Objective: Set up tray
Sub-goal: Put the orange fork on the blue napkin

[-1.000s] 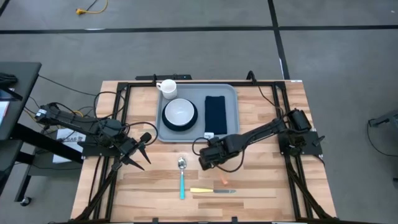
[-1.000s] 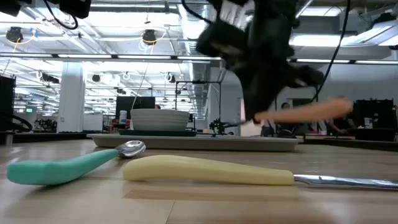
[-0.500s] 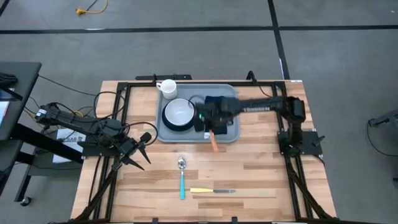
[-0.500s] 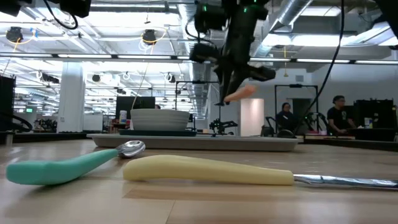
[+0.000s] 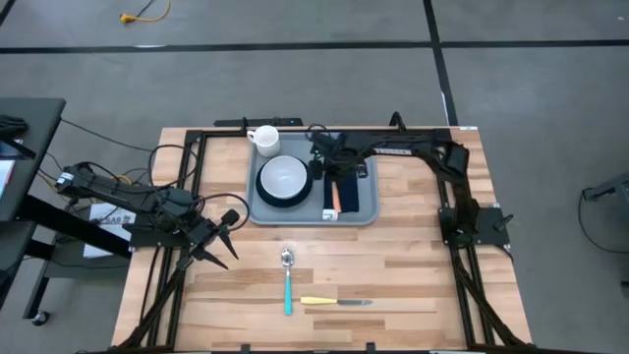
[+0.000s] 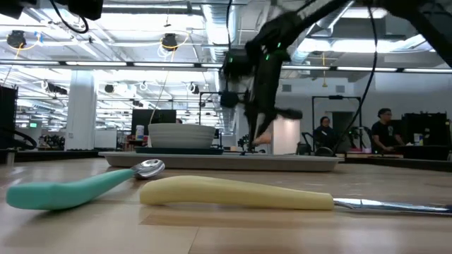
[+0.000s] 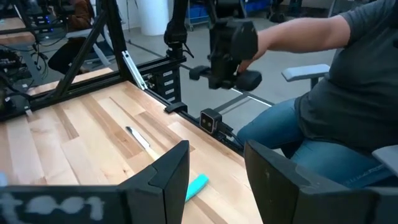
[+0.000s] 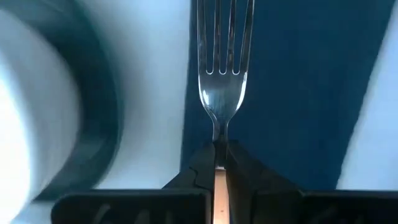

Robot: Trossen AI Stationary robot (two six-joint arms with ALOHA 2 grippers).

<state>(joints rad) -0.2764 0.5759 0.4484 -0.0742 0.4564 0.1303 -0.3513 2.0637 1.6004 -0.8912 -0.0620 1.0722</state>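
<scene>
Right tool (image 5: pixel 332 169), pinching the fork (image 8: pixel 222 68), has swung from the tabletop (image 5: pixel 413 285) to over the napkin (image 5: pixel 343 192) at the tray's (image 5: pixel 371 172) three o'clock, ready for placing.

A teal spoon (image 5: pixel 287 282) lies on the counter (image 5: pixel 413 265), a yellow knife (image 5: pixel 334 302) just beside it; a seated person (image 7: pixel 323 106) behind.

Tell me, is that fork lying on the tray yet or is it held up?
Held up. The right tool is shut on the fork by its metal neck, above the napkin; whether the tines touch it, cannot tell.
</scene>
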